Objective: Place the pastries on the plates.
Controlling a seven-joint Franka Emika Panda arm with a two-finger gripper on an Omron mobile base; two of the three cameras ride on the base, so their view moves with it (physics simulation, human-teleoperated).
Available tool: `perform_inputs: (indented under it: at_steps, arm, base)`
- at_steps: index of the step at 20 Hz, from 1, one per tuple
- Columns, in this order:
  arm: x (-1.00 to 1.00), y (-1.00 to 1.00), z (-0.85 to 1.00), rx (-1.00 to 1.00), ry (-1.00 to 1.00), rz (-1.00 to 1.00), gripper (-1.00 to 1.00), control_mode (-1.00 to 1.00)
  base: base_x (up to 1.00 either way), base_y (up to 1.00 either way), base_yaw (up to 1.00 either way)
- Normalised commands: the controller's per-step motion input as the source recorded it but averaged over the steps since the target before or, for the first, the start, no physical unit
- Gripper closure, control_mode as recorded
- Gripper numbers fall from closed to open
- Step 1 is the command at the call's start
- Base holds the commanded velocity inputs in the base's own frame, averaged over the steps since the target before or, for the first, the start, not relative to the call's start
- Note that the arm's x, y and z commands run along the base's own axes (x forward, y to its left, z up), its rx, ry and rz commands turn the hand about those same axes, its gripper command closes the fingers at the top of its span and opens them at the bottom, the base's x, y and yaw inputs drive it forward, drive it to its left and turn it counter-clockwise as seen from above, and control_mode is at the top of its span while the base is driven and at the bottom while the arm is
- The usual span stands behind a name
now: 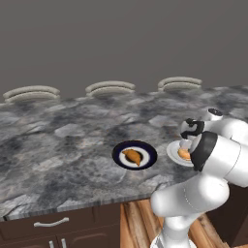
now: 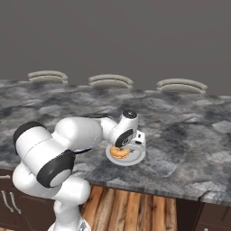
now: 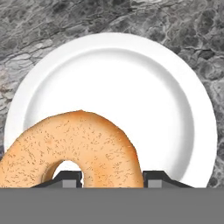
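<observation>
The tan ring doughnut (image 3: pixel 74 146) is over the plain white plate (image 3: pixel 175 87), toward its near side; I cannot tell if it rests on the plate. My gripper (image 3: pixel 112 177) is shut on the doughnut's right half, with one fingertip (image 3: pixel 65 178) at the hole and the other outside the ring. From the base, the doughnut (image 2: pixel 120 152) shows under the gripper (image 2: pixel 125 146) on the white plate (image 2: pixel 135 159). The orange-brown croissant (image 1: pixel 132 156) lies on the dark navy plate (image 1: pixel 148 154), left of the white plate (image 1: pixel 173 151).
Both plates sit near the front edge of a grey marbled counter (image 1: pixel 58 145). Three pale beige curved bar-stool backs (image 1: pixel 110 88) line its back edge. Dark cabinet drawers (image 1: pixel 51 224) and a wooden floor (image 2: pixel 131 207) lie below the counter.
</observation>
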Motion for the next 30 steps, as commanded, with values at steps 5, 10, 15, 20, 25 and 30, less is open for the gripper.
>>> perform_inputs:
  at_steps: [5, 10, 15, 20, 25, 30]
  arm:
    - [-0.02, 0.0, 0.0, 0.0, 0.0, 0.0, -1.0, -1.0]
    - [-0.03, -0.06, 0.11, 0.0, 0.0, 0.0, -1.0, -1.0]
    - [-0.53, -0.09, 0.9, 0.03, 0.0, 0.0, -1.0, -1.0]
    - [-0.65, 0.16, 0.87, 0.01, -0.06, 0.0, -1.0, -1.0]
    - [-0.18, 0.65, 1.0, 0.0, 0.05, 0.0, -1.0, -1.0]
    - [-0.4, 0.87, 0.92, -0.02, 0.06, 0.0, -1.0, -1.0]
  base:
    - [0.0, 0.0, 0.0]
    - [0.0, 0.0, 0.0]
    - [0.0, 0.0, 0.0]
    - [0.0, 0.0, 0.0]
    - [0.0, 0.0, 0.0]
    - [0.0, 0.0, 0.0]
